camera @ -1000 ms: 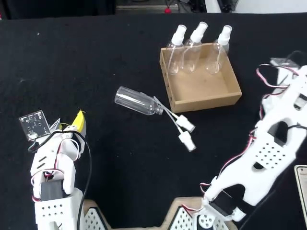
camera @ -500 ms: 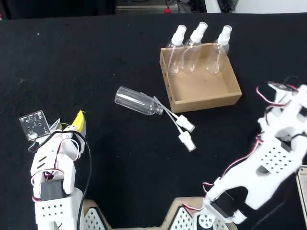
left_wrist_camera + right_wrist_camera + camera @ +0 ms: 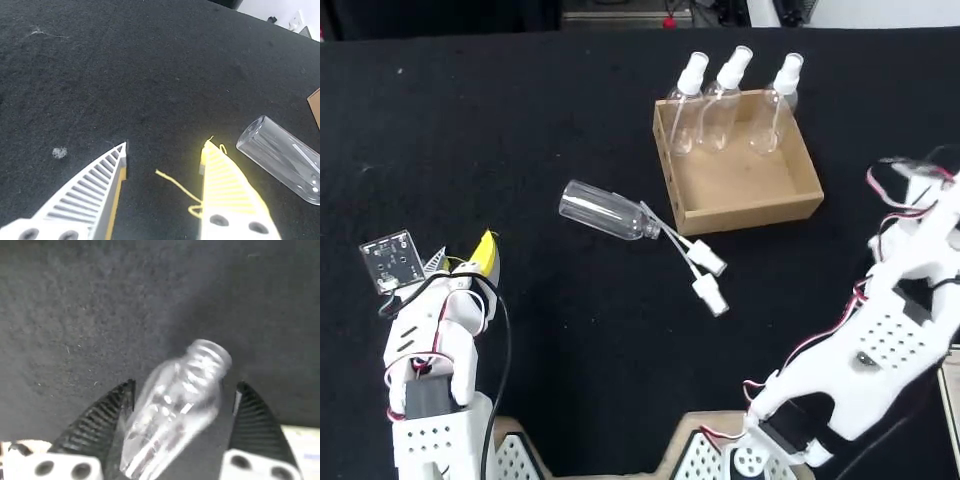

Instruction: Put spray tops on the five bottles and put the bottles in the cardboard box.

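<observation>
Black cloth table (image 3: pixel 520 120). Left claw (image 3: pixel 165 147) sits low over it, spread wide, nothing held, likely waiting. Clear plastic bottle (image 3: pixel 605 213) lies uncapped mid-table, with two white spray tops (image 3: pixel 707 259) just beside its neck, handy for fitting. Brown cardboard box (image 3: pixel 740 215) holds three capped bottles (image 3: pixel 720 95) leaning on its far wall. Right claw (image 3: pixel 185 385) opens around a second uncapped clear bottle (image 3: pixel 170 415), neck outward, presumably for capping.

right pincer (image 3: pixel 185 386) swung rightward, farther from cardboard box (image 3: pixel 745 212)
</observation>
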Motion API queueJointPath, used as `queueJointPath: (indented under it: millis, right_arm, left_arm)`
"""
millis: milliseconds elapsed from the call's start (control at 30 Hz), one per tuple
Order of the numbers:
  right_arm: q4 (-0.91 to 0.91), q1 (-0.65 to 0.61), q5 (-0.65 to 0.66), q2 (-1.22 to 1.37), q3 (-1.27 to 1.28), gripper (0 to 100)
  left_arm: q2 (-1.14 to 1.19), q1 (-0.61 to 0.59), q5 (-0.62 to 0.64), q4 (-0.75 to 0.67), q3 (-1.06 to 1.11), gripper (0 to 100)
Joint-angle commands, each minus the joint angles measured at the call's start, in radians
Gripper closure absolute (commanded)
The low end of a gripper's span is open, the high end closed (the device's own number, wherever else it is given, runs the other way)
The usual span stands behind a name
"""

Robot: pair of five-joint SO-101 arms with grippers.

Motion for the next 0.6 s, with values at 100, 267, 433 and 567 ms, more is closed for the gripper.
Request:
queueJointPath:
  millis: [100, 267, 433, 567]
  right_arm:
    - [0.023, 0.055, -0.052, -0.122, -0.010, 72.9]
    - [0.017, 0.083, -0.091, -0.124, 0.077, 72.9]
    - [0.005, 0.110, -0.117, -0.124, 0.107, 72.9]
    - [-0.031, 0.114, -0.112, -0.127, 0.153, 72.9]
  left_arm:
    - [-0.014, -0.001, -0.008, -0.025, 0.021, 77]
    - [-0.014, -0.001, -0.008, -0.025, 0.021, 77]
    - [-0.014, -0.001, -0.008, -0.025, 0.021, 77]
    - [-0.014, -0.001, -0.008, -0.025, 0.021, 77]
